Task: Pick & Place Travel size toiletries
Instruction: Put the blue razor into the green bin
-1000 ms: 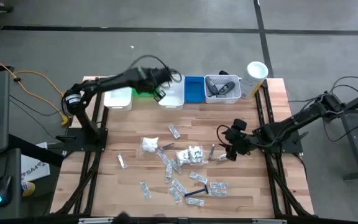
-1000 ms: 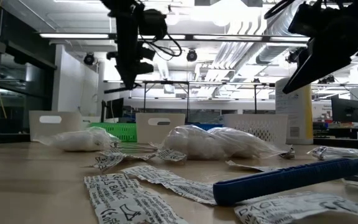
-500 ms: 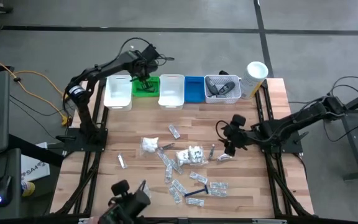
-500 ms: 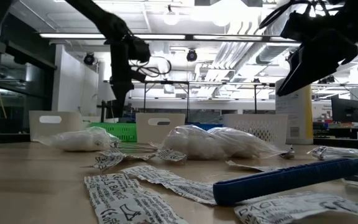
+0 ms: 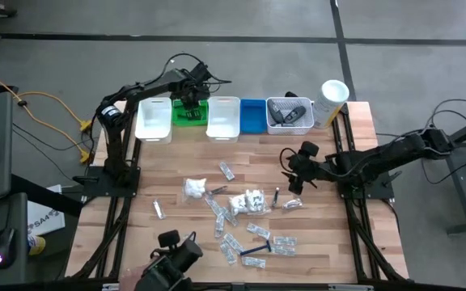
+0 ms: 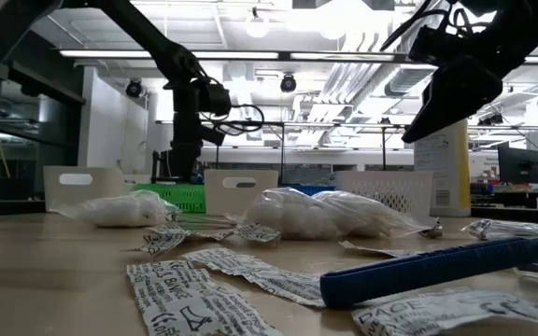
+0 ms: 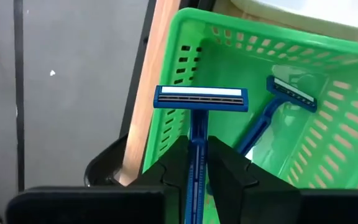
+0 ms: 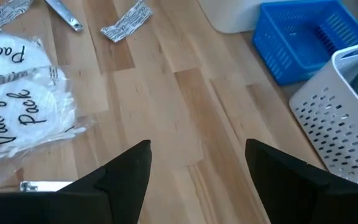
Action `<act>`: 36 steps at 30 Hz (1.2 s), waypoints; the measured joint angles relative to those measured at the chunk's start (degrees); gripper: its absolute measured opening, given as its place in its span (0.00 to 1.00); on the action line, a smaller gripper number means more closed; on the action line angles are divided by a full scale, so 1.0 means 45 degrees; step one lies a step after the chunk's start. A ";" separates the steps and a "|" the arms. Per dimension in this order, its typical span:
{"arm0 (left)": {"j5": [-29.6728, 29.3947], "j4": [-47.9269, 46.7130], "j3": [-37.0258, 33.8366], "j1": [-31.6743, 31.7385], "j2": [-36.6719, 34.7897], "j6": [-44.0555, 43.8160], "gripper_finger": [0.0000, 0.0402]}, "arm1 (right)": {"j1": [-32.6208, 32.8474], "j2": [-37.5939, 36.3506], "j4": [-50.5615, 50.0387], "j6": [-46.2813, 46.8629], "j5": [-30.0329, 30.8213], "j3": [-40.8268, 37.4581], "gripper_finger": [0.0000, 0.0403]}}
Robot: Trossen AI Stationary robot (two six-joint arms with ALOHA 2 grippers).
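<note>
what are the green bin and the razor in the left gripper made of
Green bin: looks like glossy moulded plastic, with slotted walls and soft highlights. Blue razor, clamped by the left gripper: probably plastic too, with a ribbed handle; the pale strip across its head is likely the lubricating strip.

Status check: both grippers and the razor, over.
Left gripper shut on blue razor over green bin. Right gripper open, empty. Nothing blocking.
</note>
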 joint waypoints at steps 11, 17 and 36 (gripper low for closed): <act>-0.0152 -0.0066 0.0000 -0.0447 -0.0005 -0.0226 0.19 | -0.0107 0.0000 -0.0022 0.0161 -0.0922 0.0000 0.63; -0.0399 -0.0079 0.0000 -0.0510 -0.0005 -0.0460 0.34 | -0.0107 0.0000 -0.0141 0.0673 -0.1602 0.0000 0.63; -0.0510 -0.2712 0.0427 -0.5102 -0.2030 -0.5764 0.34 | -0.0102 0.0000 -0.0970 0.0985 -0.2191 0.0000 0.63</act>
